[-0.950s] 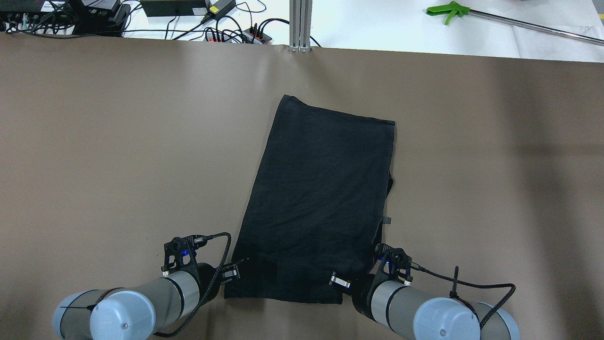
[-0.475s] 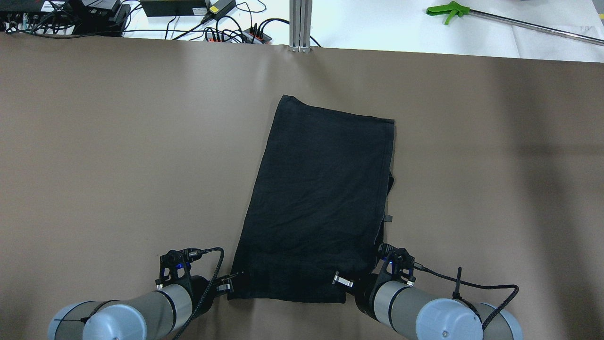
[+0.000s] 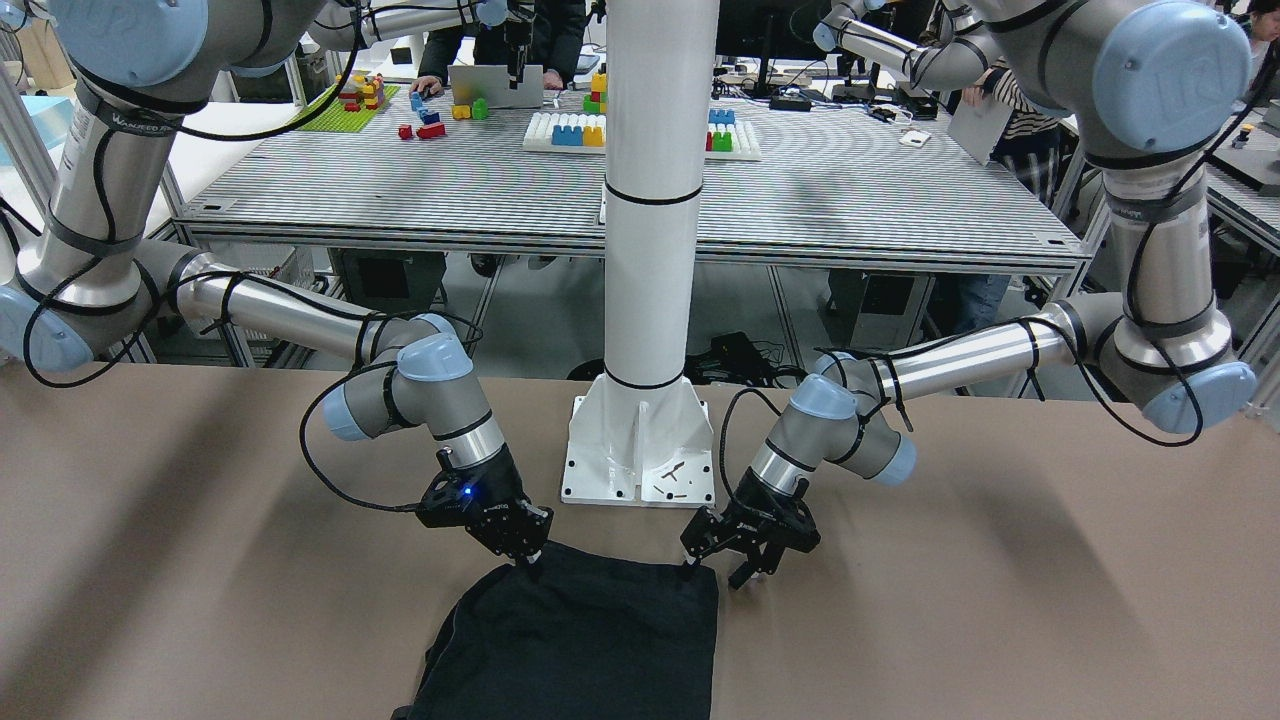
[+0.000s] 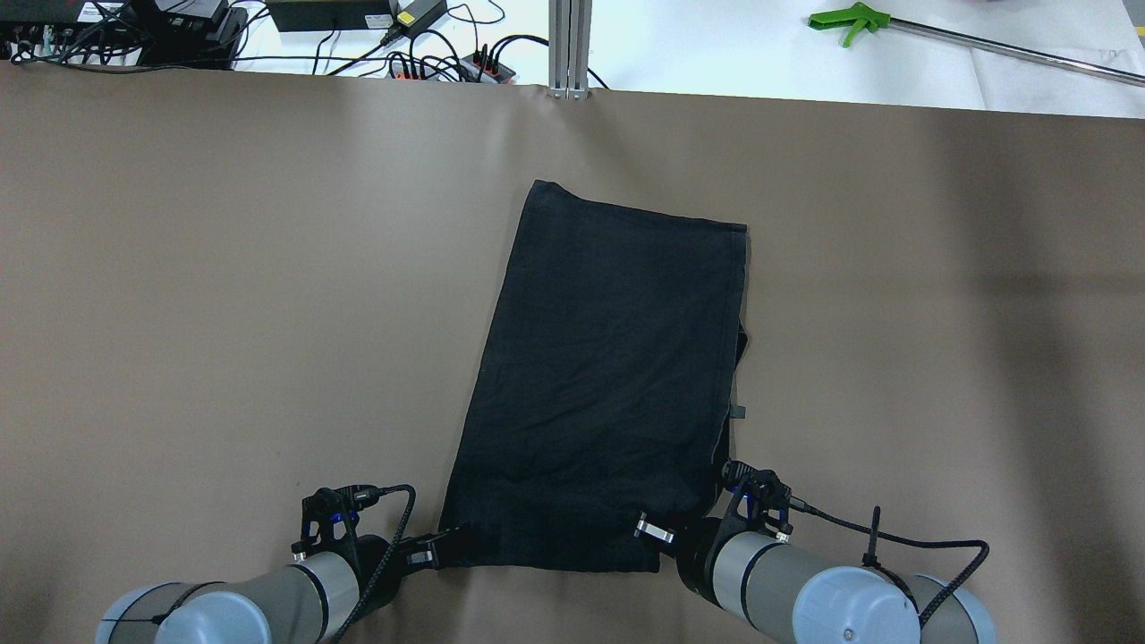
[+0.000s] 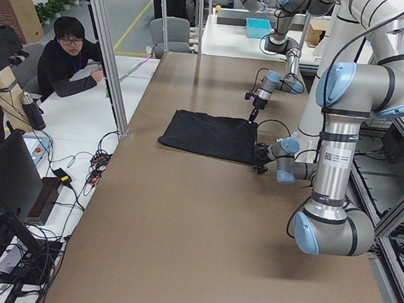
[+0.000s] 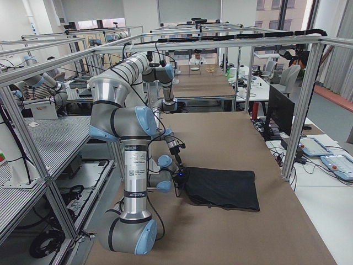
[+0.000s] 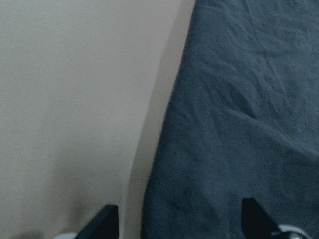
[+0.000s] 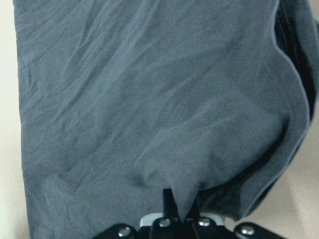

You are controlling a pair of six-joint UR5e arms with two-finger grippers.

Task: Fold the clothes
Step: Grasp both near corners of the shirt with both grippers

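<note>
We find the charcoal garment (image 4: 608, 394) lying flat on the brown surface (image 4: 224, 313), its near edge at both arms. The right tool (image 3: 528, 558) is clenched on one near corner (fabric tented upward). The left tool (image 3: 715, 572) is released, the garment's side edge between its fingers.

Brown matte table (image 4: 224, 268). On the white surface beyond its far edge: green-handled grabber tool (image 4: 848, 21) lying flat, metal rod running right; black cables (image 4: 429, 49) with power strips; aluminium post (image 4: 570, 45) at mid-edge. Striped bench (image 3: 850, 190) behind carries coloured toy blocks (image 3: 590, 125). Person (image 5: 67, 60) in dark top, seated on operators' side.
</note>
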